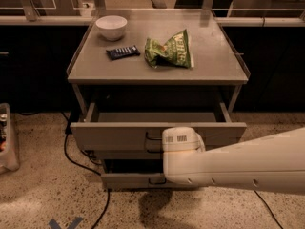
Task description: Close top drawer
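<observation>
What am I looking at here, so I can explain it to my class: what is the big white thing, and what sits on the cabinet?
The big white shape is a robot's arm, reaching in from the right. Its gripper, the grasping tool at the tip, is in front of the top drawer, right by the small dark handle. The arm's end hides whether it grips anything. The single camera looks down at the cabinet's front. The drawer is pulled out. On the cabinet top lie a white bowl, a dark wrapped bar and a green crisp bag.
</observation>
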You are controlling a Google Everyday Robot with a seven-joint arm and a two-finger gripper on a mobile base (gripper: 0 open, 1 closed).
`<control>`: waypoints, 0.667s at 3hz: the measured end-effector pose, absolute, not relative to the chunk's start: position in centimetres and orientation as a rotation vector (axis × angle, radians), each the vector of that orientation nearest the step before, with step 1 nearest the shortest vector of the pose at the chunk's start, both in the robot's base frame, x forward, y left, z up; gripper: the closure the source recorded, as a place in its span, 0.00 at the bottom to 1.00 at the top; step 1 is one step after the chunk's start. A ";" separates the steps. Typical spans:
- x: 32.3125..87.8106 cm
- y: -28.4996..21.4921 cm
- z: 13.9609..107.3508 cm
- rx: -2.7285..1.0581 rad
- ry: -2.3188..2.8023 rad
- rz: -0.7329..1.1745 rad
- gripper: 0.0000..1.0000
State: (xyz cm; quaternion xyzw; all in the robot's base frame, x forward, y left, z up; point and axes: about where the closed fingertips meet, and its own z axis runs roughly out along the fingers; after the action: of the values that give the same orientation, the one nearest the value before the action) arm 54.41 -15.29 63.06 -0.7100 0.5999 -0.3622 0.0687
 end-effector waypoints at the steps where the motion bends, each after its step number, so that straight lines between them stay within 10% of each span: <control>1: 55.2 -14.6 63.5 -2.137 1.757 -1.064 1.00; 2: 55.9 -14.2 63.4 -2.142 1.705 -1.118 1.00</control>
State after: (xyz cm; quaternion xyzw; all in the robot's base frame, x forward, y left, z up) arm 55.93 -14.19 63.41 -0.7211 0.5742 -0.3765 0.0922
